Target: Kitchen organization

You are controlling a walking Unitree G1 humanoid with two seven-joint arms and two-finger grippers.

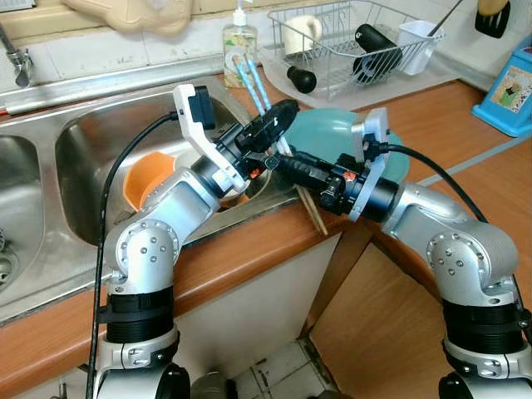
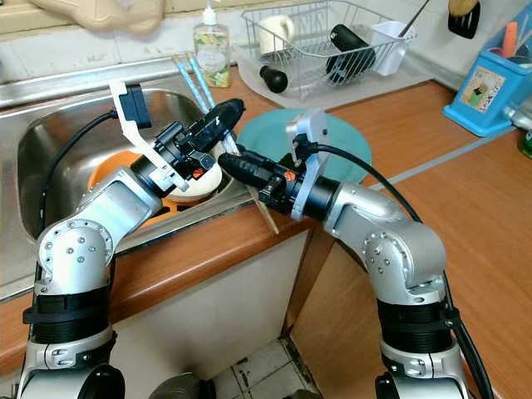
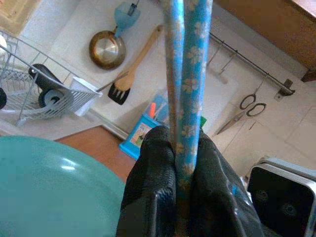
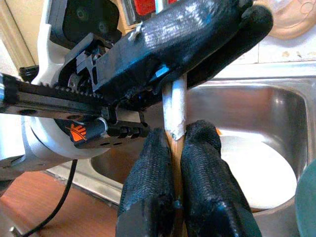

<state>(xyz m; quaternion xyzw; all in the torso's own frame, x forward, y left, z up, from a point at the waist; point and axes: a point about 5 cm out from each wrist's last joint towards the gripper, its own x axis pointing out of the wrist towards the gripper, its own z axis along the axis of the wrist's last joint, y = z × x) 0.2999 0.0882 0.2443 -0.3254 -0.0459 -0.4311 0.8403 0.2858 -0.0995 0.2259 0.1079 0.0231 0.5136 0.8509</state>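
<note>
Left eye view. Above the edge of the wooden bench (image 1: 249,249), beside the steel sink (image 1: 83,150), both hands meet on one pair of chopsticks (image 1: 252,81). The left hand (image 1: 270,129) grasps the blue patterned upper part; the right hand (image 1: 287,165) grips lower down, and the bare wooden ends jut out below it. An orange bowl (image 1: 145,174) lies in the sink and a teal plate (image 1: 332,137) on the bench behind the hands.

Right eye view. One dish rack (image 2: 320,37), one soap bottle (image 2: 213,41) and one blue holder (image 2: 486,96) stand along the back.

Left wrist view. Two blue floral sticks are counted, pressed side by side between the clenched fingers (image 3: 153,182).

Right wrist view. The right fingers (image 4: 207,173) are shut on the wooden shaft just below its white band.

Judgement: the sticks are light, stiff, thin and smooth, so they may slip or scissor apart; a hold near mid-length, with both clamped together, looks safest.
</note>
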